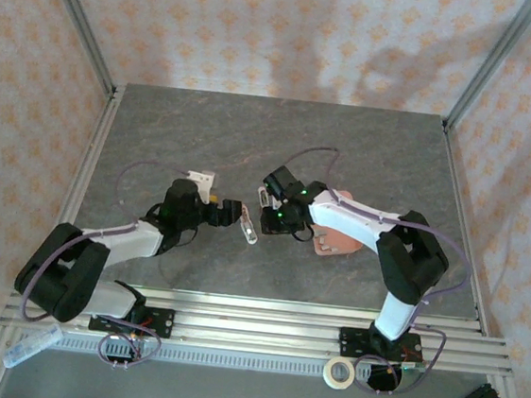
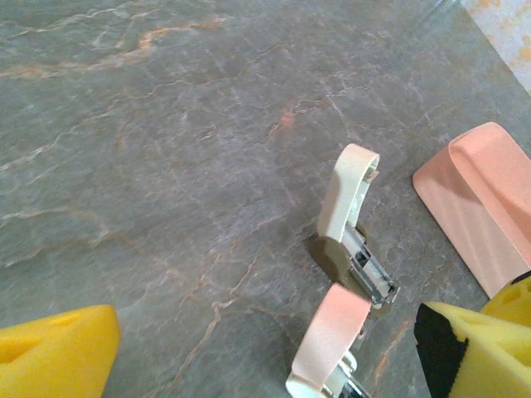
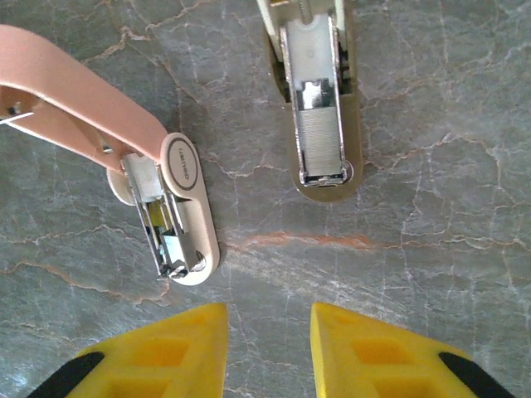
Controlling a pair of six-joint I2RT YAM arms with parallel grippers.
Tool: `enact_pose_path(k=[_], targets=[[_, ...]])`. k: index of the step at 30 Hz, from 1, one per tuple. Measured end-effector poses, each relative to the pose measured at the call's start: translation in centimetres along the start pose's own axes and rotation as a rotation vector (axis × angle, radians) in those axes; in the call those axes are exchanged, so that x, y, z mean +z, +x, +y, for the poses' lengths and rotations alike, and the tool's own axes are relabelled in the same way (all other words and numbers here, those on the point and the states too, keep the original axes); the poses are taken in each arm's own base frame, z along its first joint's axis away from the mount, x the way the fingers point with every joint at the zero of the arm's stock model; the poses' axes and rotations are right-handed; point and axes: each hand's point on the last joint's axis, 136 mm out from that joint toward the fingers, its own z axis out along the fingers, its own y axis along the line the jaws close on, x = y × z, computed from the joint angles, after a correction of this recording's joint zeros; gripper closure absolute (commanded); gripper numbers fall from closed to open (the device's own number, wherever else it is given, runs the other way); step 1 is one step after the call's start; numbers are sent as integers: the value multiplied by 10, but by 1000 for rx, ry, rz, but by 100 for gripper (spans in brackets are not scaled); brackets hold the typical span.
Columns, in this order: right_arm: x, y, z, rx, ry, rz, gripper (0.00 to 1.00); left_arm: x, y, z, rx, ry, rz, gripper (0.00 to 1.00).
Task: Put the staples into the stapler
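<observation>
You are dealing with a short silvery-grey ribbed strip of metal staples (image 3: pixel 319 143). It is sitting in the open channel of the beige-and-olive plastic mini stapler (image 3: pixel 325 189), which is lying on the grey marbled tabletop (image 3: pixel 448 215). Expect the strip to be nearly weightless and stiff along its length, but brittle. The joined staples are likely to break apart if you are squeezing hard or bending them, and the smooth metal may be slipping between the fingertips. Pinching it lightly across its two long flanks, near the middle, looks safest.

Just beside it, the pink-lidded cream plastic mini stapler (image 3: pixel 178 211) is lying with its lid swung up and its metal channel exposed. I cannot tell whether any staples are resting in there.

Your right gripper (image 3: pixel 267 352) is hovering near both staplers, its yellow fingers parted with nothing between them. Your left gripper (image 2: pixel 265 365) is spread wide, also gripping nothing, and is pointing at the same pair.

Counting up, you are seeing two mini staplers, one salmon-pink plastic tray (image 2: pixel 485 191) near them, and one staple strip in the beige-and-olive stapler. Further small grey strips are showing in the tray.
</observation>
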Motion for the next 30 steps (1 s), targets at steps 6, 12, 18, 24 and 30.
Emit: enact_pose_path(k=[6, 12, 18, 24, 30], targets=[[0, -10, 17, 40, -100, -28, 73, 7, -7, -7, 4, 36, -5, 10], [9, -13, 27, 57, -155, -18, 76, 7, -7, -7, 4, 37, -4, 10], [30, -9, 27, 71, -151, 34, 76, 7, -5, 2, -1, -13, -2, 10], [39, -8, 28, 78, -150, 56, 78, -1, -16, 8, -2, -60, -39, 9], [41, -6, 29, 86, -157, 69, 79, -3, -18, 13, -5, -86, -49, 9]])
